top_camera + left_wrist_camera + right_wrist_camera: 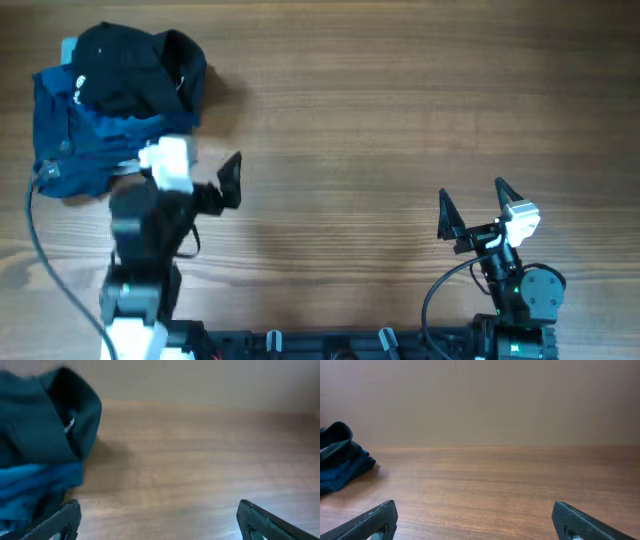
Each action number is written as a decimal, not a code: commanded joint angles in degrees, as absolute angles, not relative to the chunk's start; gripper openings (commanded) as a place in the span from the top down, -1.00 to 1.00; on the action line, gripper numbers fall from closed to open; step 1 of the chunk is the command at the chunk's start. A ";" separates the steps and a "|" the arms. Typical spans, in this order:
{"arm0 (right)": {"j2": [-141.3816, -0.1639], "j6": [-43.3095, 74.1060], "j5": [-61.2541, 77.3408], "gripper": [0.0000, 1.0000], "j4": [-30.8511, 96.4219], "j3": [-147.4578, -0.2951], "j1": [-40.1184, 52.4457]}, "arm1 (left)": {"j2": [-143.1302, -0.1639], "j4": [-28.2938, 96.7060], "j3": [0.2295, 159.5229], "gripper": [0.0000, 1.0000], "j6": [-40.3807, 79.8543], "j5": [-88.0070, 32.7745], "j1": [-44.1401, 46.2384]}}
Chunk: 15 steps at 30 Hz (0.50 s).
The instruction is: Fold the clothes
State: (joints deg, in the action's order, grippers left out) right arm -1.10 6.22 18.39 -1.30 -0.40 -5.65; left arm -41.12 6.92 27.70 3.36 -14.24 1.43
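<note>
- The clothes (110, 105) sit in a bunched heap at the far left corner of the table (400, 100), not folded at all.
- The heap is mostly two things: a black piece (135, 65) crumpled on top, and a blue piece (85, 140) under it, sticking out on the near side.
- The left gripper (159, 507) is right at the heap's near right edge with its fingers spread wide and nothing between them.
- In the left wrist view, one finger (62, 520) is just beside the blue cloth. Can't tell if it's actually touching. The other finger (265, 522) is out over bare wood.
- That view is also kinda blurry, and the black piece fills its upper left with the blue one below it.
- The right gripper (471, 190) is well apart from the clothes, over the near right part of the table. It's spread wide too and holding nothing.
- From the right wrist cam, the heap is just a small dark lump at the far left edge, with open wood between both fingers (375, 517).
- A dark cable (40, 250) runs down the left side next to the left arm.
</note>
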 commanded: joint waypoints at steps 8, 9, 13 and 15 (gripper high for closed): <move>-0.58 6.17 19.33 -0.99 -1.54 -0.30 -5.30 | -12.64 3.18 7.40 -1.00 3.73 -15.22 1.10; -0.58 6.17 19.33 -0.99 -1.56 -0.30 -5.30 | -11.20 3.18 6.46 -1.00 3.73 -15.22 1.10; -0.58 6.20 19.33 -0.99 -1.56 -0.30 -5.30 | -7.25 3.16 3.79 -1.00 3.68 -15.18 1.10; -0.58 6.17 19.33 -0.99 -1.56 -0.30 -5.30 | -5.21 2.92 2.50 -0.99 3.46 -14.96 1.10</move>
State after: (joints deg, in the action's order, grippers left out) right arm -1.10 6.22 18.39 -1.32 -0.40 -5.65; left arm -7.73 3.40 4.47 3.38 -14.72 1.43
